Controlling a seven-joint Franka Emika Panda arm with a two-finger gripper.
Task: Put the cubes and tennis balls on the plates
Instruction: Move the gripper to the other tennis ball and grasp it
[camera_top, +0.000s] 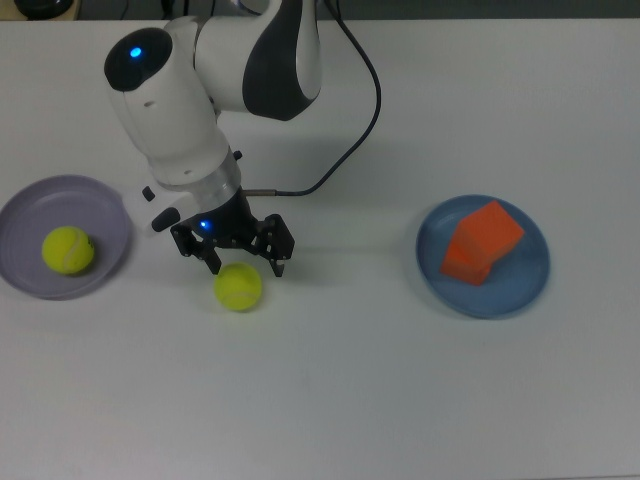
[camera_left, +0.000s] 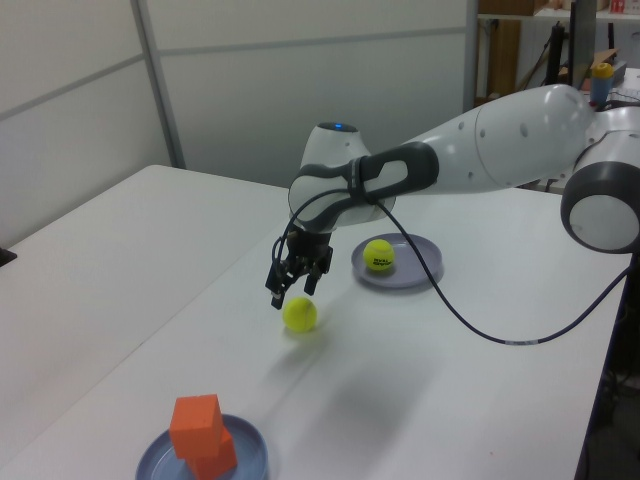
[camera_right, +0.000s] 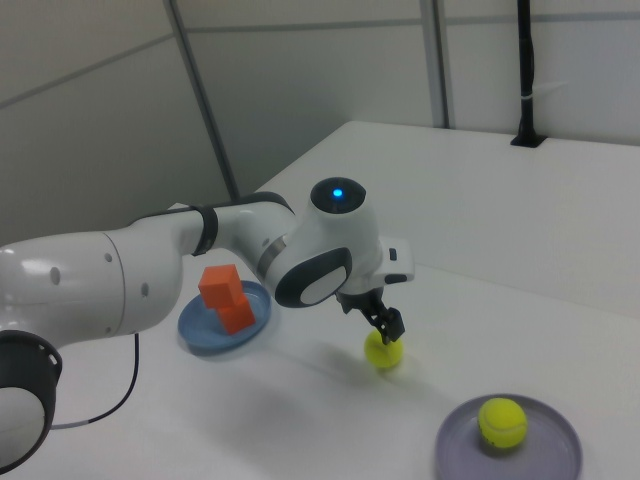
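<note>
Two orange cubes (camera_top: 482, 243) sit stacked on the blue plate (camera_top: 522, 281) at the top view's right; they also show in the left view as cubes (camera_left: 200, 428) on the blue plate (camera_left: 252, 441). One tennis ball (camera_top: 67, 250) rests on the lavender plate (camera_top: 30, 205) at the top view's left. The other tennis ball (camera_top: 238, 287) lies on the bare table. My gripper (camera_top: 245, 264) hangs open just above this ball (camera_left: 299, 314), its fingers spread to either side, not touching it. The right view shows the gripper (camera_right: 386, 329) over the ball (camera_right: 383, 351).
The white arm (camera_top: 190, 90) reaches in from the top view's upper edge, trailing a black cable (camera_top: 360, 120). The white table (camera_top: 350, 400) ends in an edge along the left view's left side. Grey wall panels stand behind it.
</note>
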